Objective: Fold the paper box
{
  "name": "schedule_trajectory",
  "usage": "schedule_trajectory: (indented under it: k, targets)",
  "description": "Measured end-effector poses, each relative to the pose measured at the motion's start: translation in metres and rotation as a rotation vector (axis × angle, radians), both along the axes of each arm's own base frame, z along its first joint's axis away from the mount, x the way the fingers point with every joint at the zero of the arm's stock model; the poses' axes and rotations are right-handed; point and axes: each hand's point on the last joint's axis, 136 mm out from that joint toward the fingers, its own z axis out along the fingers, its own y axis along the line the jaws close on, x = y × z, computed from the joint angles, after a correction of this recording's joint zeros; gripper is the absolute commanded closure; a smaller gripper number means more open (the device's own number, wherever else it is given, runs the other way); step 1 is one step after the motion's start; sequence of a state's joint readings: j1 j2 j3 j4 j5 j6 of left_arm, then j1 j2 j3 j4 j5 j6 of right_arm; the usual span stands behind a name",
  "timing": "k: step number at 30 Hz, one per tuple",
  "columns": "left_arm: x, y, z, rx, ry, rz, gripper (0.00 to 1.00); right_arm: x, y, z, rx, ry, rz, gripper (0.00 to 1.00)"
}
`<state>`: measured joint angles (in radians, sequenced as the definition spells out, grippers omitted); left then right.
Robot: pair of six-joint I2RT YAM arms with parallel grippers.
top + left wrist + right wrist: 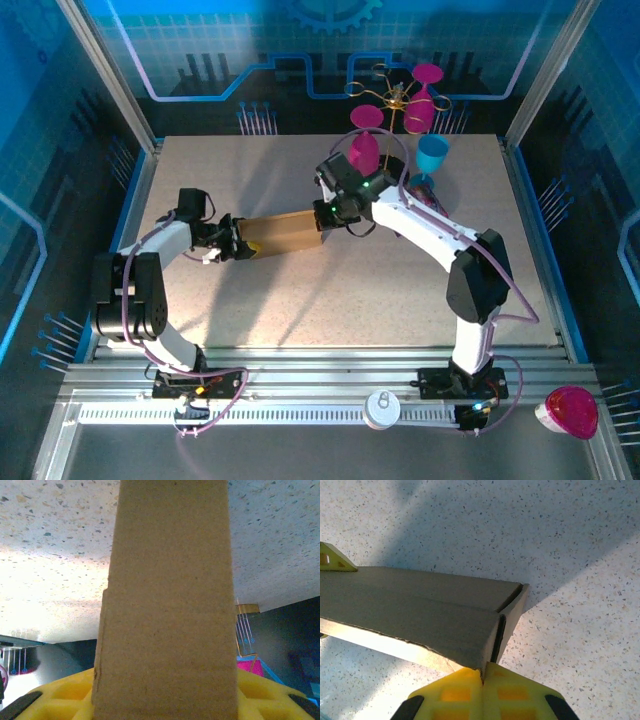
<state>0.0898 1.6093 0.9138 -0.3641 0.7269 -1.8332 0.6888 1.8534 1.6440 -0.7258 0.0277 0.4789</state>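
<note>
The box point(285, 235) is just toward 9 o'clock from the middle of the surface point(340, 300), stretched between the two arms as a long, narrow brown shape. The left claw point(232, 243) has its 9 o'clock end. It stands part-way open, and the cardboard fills the gap between its pads, so it reads as a firm grip across the box's width. The right claw point(325, 215) is at the 3 o'clock end. In its wrist view its yellow fingers point(452, 695) are pressed together on a thin cardboard wall at the box's corner, where a seam and a loose-looking flap edge show. I cannot tell whether the box rests on the surface or hangs above it. Some cups point(365, 150) stand well apart at 12 to 1 o'clock.

The folding looks far along: the walls are up and the work seems to be on closing the 3 o'clock end. The next move probably calls for the left claw to hold the body steady. The right claw would press or tuck that end wall home without buckling the cardboard.
</note>
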Motion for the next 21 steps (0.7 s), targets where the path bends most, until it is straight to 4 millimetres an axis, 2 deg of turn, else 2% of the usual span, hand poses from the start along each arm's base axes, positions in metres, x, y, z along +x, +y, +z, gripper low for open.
schedule_trajectory:
  k: [12, 21]
  targets:
    - [0.0006, -0.0004, -0.0004, -0.010, 0.001, 0.012, 0.95, -0.0014, -0.0014, -0.0085, 0.033, -0.212, 0.058, 1.00]
    - [0.0022, -0.0002, 0.0000, -0.019, 0.008, 0.030, 0.99, 0.0028, -0.0005, -0.0077, 0.037, -0.275, 0.070, 0.98]
